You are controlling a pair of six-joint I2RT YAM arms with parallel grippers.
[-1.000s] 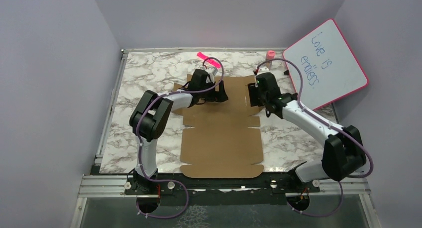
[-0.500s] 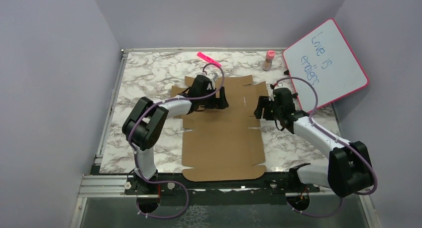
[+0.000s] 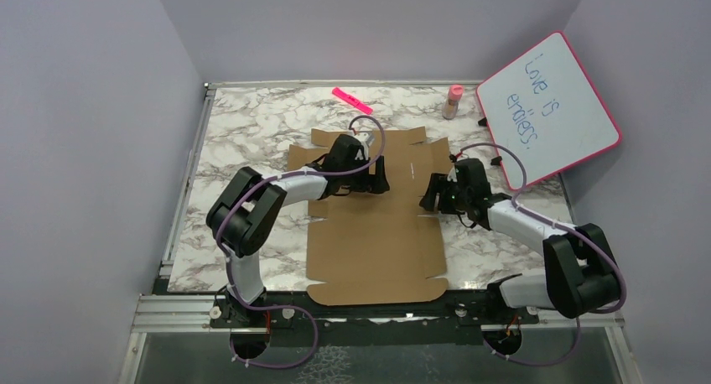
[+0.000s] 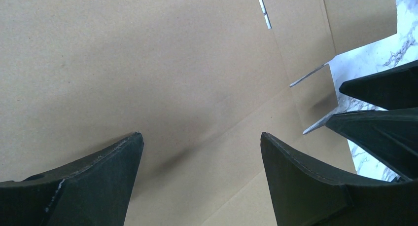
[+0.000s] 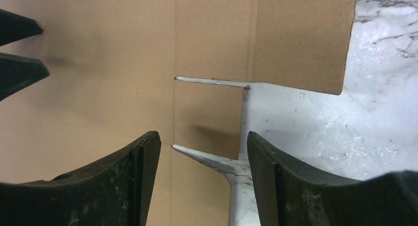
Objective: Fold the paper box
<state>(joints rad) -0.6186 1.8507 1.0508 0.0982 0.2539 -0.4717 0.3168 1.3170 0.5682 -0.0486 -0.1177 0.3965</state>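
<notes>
Two slim arms, left arm [image 3: 251, 206] and right arm [image 3: 524, 222], glossy white link shells between bulky matte-black joint housings, thin purple cable [image 3: 316, 332] looping along each from the base, broad tapered black fingers [image 4: 88, 186], edges scuffed pale.

**Top external view:** fixed high behind the arm bases, facing down and forward. It stands far off and takes in the whole table [image 3: 243, 124], both arms and the entire paper box [image 3: 373, 241].

**Left wrist view:** mounted on the wrist, looking out through the left gripper [image 4: 202, 137] steeply down onto the cardboard. It is very close, and the sheet fills most of the frame.

**Right wrist view:** mounted the same way behind the right gripper [image 5: 203, 135] and equally close. It faces down at the box's right edge and the bare marble beside it.

**Overlap:** both wrist views hold the small tab [image 5: 209, 115] between two slits at that edge. Each also catches the opposite gripper's tips at its margin, so the two look toward one another across the sheet.
</notes>
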